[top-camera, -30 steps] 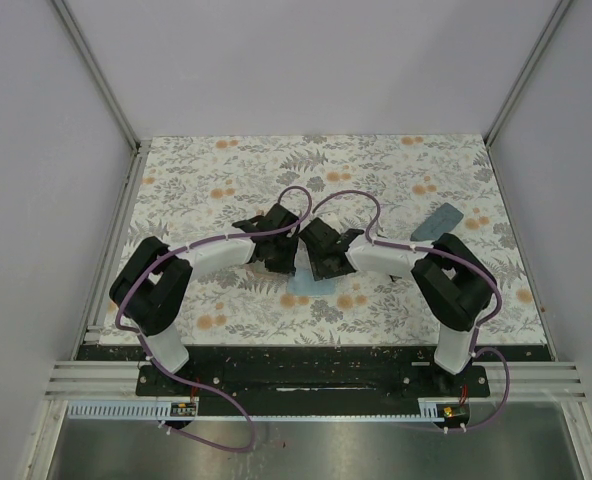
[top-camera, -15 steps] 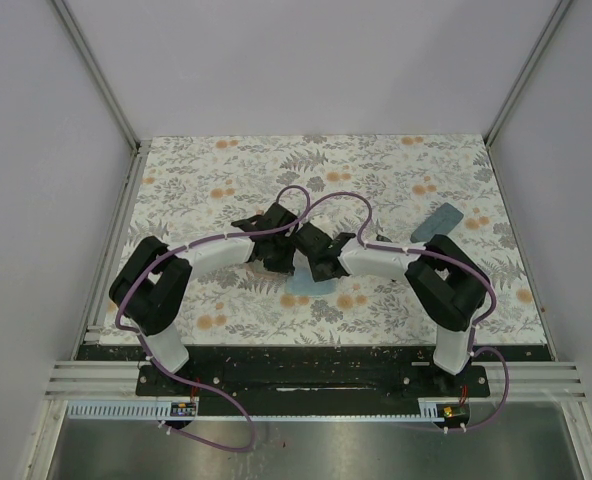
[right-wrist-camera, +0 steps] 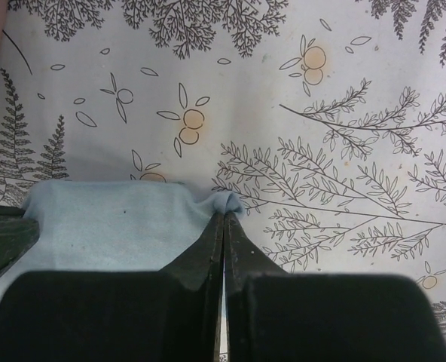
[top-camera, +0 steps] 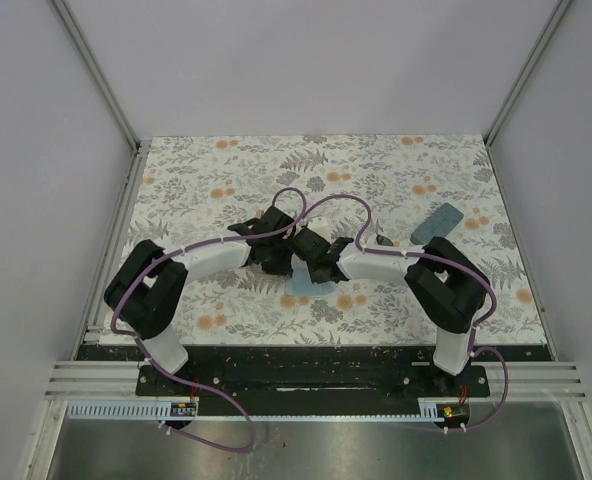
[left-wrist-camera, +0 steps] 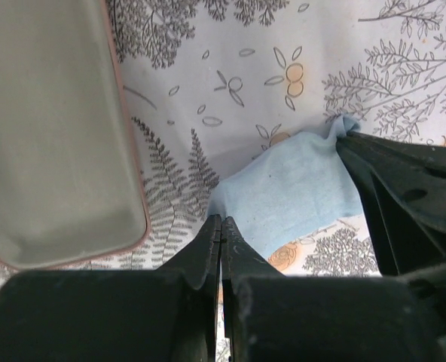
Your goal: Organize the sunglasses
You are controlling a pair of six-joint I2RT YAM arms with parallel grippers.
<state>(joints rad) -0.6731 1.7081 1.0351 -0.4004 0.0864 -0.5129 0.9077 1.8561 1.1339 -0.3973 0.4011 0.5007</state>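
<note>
A light blue cloth (top-camera: 298,297) hangs stretched between my two grippers at the table's middle. My right gripper (right-wrist-camera: 224,213) is shut on one bunched corner of the cloth (right-wrist-camera: 110,222). Across from it, my left gripper (left-wrist-camera: 221,220) is shut at the opposite corner of the cloth (left-wrist-camera: 291,188) and seems to pinch it. The sunglasses show plainly in no view. A small dark item (top-camera: 383,240) lies beside the right arm, too small to identify.
An open case with a pink rim (left-wrist-camera: 50,128) lies just left of the left gripper. A blue-grey oblong case (top-camera: 438,221) rests at the right, behind the right arm. The floral table cover (top-camera: 216,180) reaches to grey walls on three sides.
The right gripper has moved left to the cloth and closed on its corner. The left gripper stayed shut and shifted slightly.
</note>
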